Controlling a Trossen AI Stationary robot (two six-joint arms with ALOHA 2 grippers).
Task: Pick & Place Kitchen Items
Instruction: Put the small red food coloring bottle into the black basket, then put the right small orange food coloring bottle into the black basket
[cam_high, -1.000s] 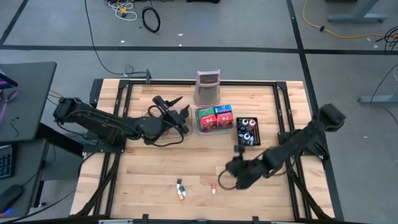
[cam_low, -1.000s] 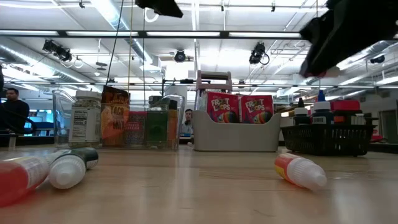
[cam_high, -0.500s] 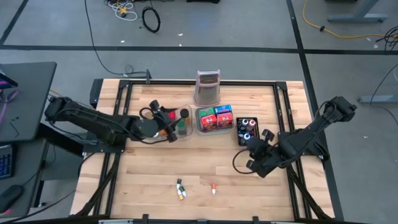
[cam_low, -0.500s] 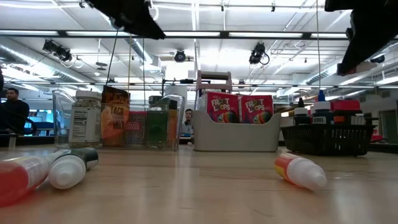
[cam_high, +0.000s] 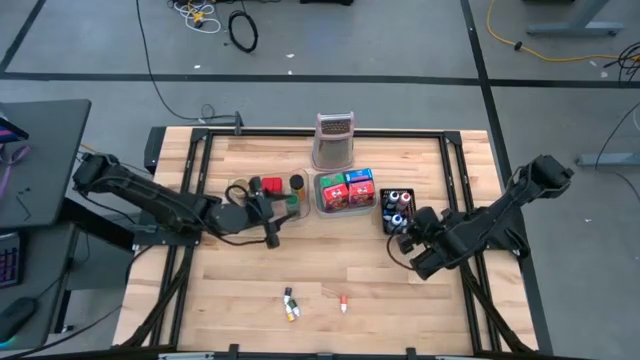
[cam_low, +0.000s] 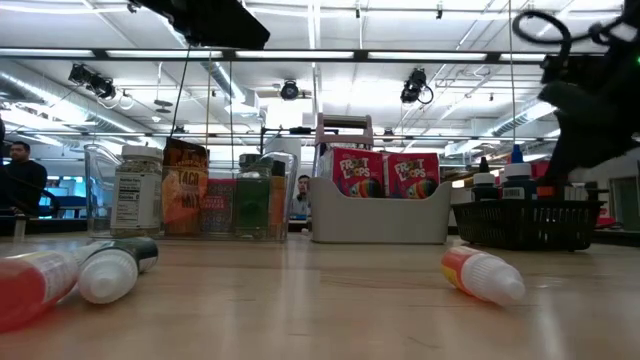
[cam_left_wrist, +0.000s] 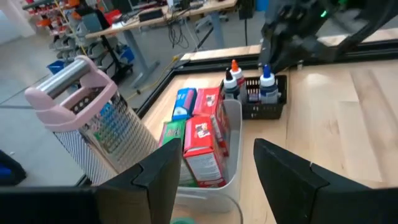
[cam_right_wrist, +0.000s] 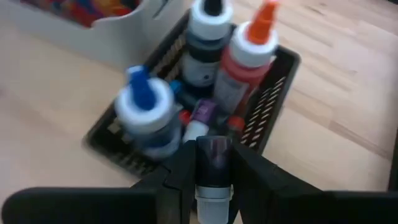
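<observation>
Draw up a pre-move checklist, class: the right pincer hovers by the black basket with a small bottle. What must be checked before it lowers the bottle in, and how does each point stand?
1. Grip: right pincer is shut on the small bottle, dark cap forward. Ok.
2. Position: in the high view that pincer sits at the near edge of the black basket, not yet over it. Not ok.
3. Free slot: the basket already holds a blue-capped bottle, a black-capped one and an orange-tipped one. Cannot tell whether a gap remains.
4. Left pincer is open, well away by the clear tray. Ok.
5. Loose bottles on the table lie clear of the path. Ok.
</observation>
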